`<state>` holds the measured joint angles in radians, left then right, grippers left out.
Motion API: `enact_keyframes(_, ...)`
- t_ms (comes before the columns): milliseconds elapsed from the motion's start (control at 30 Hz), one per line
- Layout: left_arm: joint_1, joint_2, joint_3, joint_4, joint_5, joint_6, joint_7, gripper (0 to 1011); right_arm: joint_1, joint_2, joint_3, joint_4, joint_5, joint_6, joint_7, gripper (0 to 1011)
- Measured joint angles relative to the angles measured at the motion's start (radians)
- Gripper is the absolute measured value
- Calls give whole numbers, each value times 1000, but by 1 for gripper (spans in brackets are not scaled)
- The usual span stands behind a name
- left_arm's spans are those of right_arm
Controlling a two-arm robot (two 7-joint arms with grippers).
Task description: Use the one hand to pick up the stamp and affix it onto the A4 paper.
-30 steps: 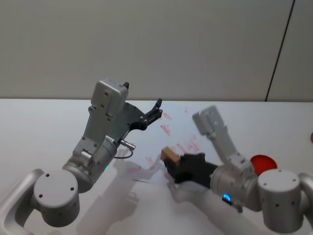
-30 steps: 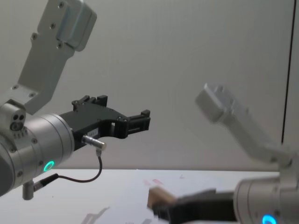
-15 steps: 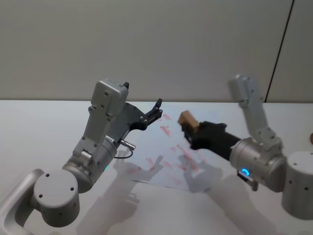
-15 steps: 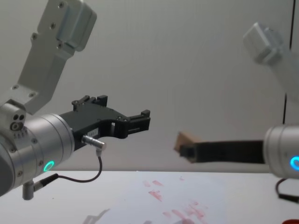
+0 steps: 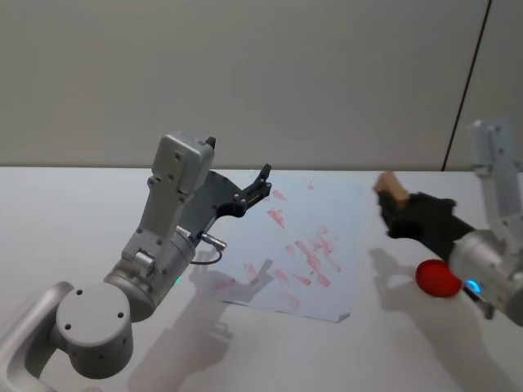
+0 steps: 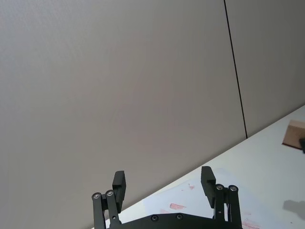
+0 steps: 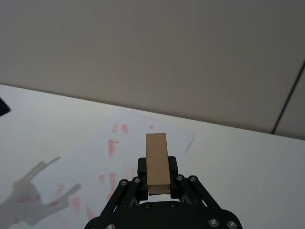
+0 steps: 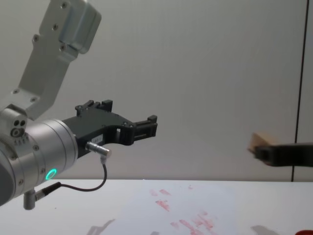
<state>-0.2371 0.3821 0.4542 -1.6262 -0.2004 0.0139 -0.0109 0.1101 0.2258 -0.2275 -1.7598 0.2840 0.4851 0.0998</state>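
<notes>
My right gripper (image 5: 387, 204) is shut on the stamp (image 5: 393, 187), a light tan wooden block that stands out beyond its fingers (image 7: 157, 164). It hangs in the air just past the right edge of the A4 paper (image 5: 337, 214), well above the table. The white sheet bears scattered red-pink prints (image 5: 309, 257). In the chest view the stamp (image 8: 257, 140) floats at the right, high over the paper (image 8: 195, 201). My left gripper (image 5: 263, 181) is open and held up above the sheet's far left corner, with its fingers (image 6: 119, 182) apart and nothing between them.
A round red object (image 5: 437, 278) lies on the white table (image 5: 65, 204) right of the paper, below my right arm. A black cable (image 8: 93, 186) loops under the left wrist. A grey wall stands behind the table.
My right gripper has risen from the paper with the stamp and swung right, past the sheet's right edge. New red prints show where it was. The left arm has not moved.
</notes>
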Motion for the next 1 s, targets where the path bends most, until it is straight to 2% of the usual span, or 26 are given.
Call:
enact_keyframes(167, 0, 0, 0, 0, 0, 0, 0, 1003, -43, 35, 27, -18, 0, -35, -48, 221)
enact_keyframes(433, 0, 0, 0, 0, 0, 0, 0, 1003, -90, 66, 51, -38, 2, -61, -91, 221)
enact_keyframes(800, 0, 0, 0, 0, 0, 0, 0, 1003, -128, 85, 63, -48, 10, -41, -106, 221)
enact_keyframes(1000, 0, 0, 0, 0, 0, 0, 0, 1003, -135, 88, 64, -37, -4, -18, -109, 221)
